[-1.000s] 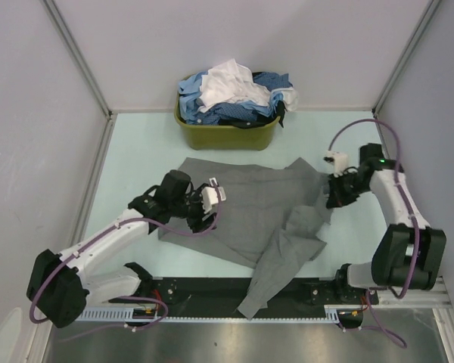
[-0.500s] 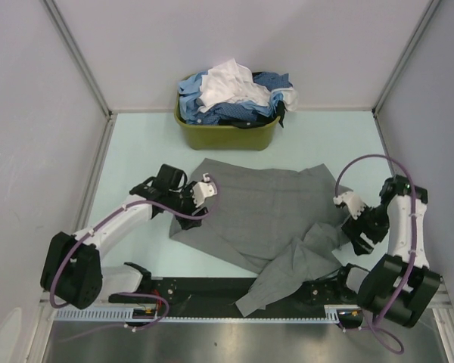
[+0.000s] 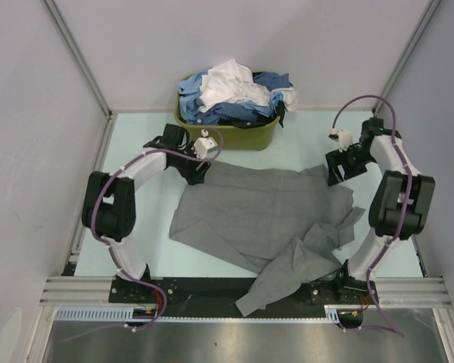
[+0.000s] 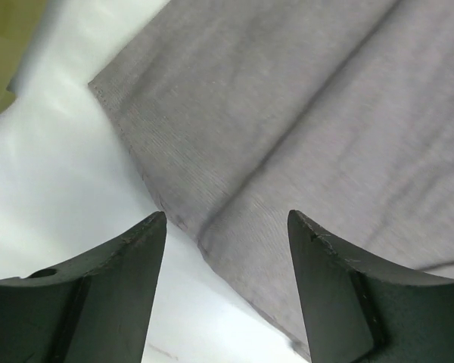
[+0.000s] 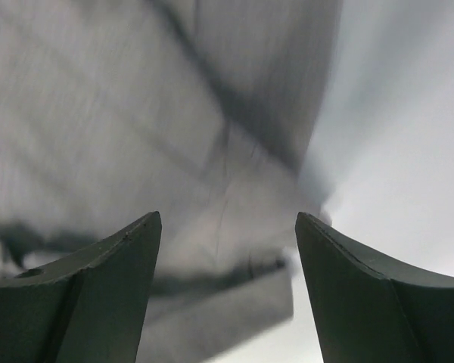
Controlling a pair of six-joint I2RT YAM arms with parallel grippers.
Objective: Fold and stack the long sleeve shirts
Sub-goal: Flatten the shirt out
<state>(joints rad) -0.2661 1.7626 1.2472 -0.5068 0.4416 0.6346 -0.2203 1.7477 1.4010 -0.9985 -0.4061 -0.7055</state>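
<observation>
At the near edge, between the two arm bases: one long sleeve of the mid-grey shirt (image 3: 265, 219), trailing off the pale green bench (image 3: 136, 151) and across the black rail (image 3: 197, 287). Just beyond, on the right side of the body, crumpled folds, with more cloth bunched toward the right arm. Further in, spread mostly flat over the middle of the bench, far edge close to the basket but apart from it.

Over the shirt's far left corner: left hand (image 3: 197, 172), released, nothing between the fingers. Seen from the left wrist, both dark fingers (image 4: 113, 295) wide apart, the shirt's corner and hem in the gap below, bare bench to the left, a sliver of olive basket at top left.

Over the far right corner: right hand (image 3: 335, 176), also released. Seen from the right wrist, fingers (image 5: 83, 302) spread, blurred grey cloth with a dark crease underneath, bare bench to the right, nothing pinched. Touching the cloth or just above it: cannot tell, for either hand.

Farthest, against the back wall: olive-green plastic basket (image 3: 227, 138), heaped with other shirts. White shirt (image 3: 227, 85) on top, blue shirts (image 3: 246, 112) beneath, some cloth spilling over the right rim.
</observation>
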